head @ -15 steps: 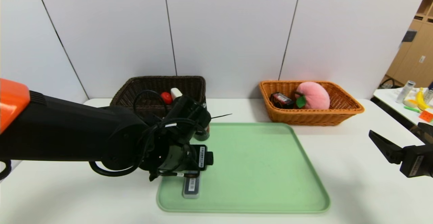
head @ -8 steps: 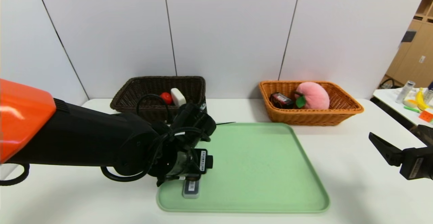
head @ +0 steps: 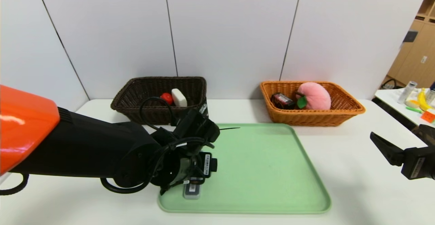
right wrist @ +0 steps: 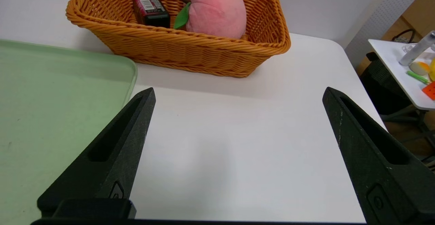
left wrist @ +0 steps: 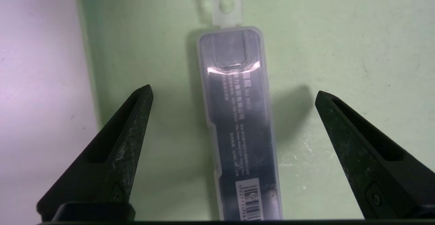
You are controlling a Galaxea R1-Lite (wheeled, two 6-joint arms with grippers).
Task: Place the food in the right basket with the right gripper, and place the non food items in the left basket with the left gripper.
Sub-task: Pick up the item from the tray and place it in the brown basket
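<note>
Left gripper point(left wrist: 233, 96) hangs fingers spread over a clear plastic blade case point(left wrist: 239, 123) lying flat on the green tray point(head: 265, 170) near the table's front edge. Looks light, stiff, slick; pinch across the narrow sides mid-length. Right gripper point(right wrist: 238, 99) idles spread by the right edge. Far back: dark basket point(head: 136, 92) holds red ball, white block; orange basket point(head: 350, 107) holds plush peach, dark packet.

The head camera looks forward and down from well back, covering the green tray point(head: 258, 170) and both baskets. The left wrist camera looks straight down, close, past the left gripper point(left wrist: 233, 94) onto the tray's near-left corner. The right wrist camera faces forward over the right gripper point(right wrist: 238, 96), sharing tray and orange basket point(right wrist: 176, 48) with the head view.
</note>
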